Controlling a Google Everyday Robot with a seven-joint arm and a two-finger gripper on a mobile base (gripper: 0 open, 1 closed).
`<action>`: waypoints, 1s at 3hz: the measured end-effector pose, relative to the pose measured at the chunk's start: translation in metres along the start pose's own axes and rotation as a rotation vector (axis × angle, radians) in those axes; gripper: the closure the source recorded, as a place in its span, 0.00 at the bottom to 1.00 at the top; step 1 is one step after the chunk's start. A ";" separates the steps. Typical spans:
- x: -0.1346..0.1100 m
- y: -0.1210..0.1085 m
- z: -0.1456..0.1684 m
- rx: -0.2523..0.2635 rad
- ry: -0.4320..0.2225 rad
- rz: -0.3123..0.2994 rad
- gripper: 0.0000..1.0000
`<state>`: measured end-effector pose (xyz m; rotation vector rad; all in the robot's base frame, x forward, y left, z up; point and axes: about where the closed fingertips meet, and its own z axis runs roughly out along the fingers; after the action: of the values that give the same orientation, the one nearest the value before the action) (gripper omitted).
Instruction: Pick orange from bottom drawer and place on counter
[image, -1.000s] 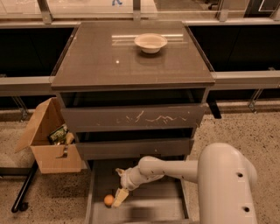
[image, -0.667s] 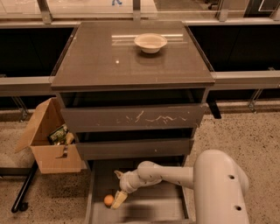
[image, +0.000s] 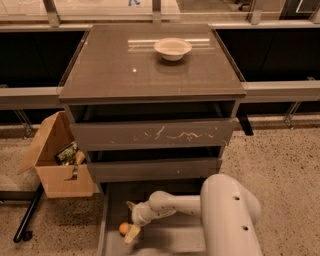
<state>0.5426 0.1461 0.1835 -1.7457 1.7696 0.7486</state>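
Note:
The orange (image: 123, 228) lies on the grey floor of the open bottom drawer (image: 170, 240), near its left side. My gripper (image: 131, 221) is down inside the drawer, right beside the orange, with one cream finger (image: 132, 233) just right of the fruit and the other above it. The jaws look open and hold nothing. The glossy counter (image: 115, 70) on top of the cabinet carries a cream bowl (image: 172, 48) near its back.
The middle drawer (image: 155, 169) and the white-scratched top drawer (image: 152, 134) stick out slightly above the bottom one. An open cardboard box (image: 55, 165) with items stands on the speckled floor to the left. My white arm (image: 227, 215) fills the lower right.
My arm has shifted slightly left and further into the drawer. The gripper stays next to the orange, which has not moved.

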 end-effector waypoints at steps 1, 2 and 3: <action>0.021 -0.001 0.029 -0.004 0.042 0.028 0.00; 0.034 0.000 0.043 -0.007 0.061 0.053 0.00; 0.042 0.000 0.053 -0.007 0.076 0.067 0.26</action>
<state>0.5414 0.1546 0.1170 -1.7481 1.8861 0.7250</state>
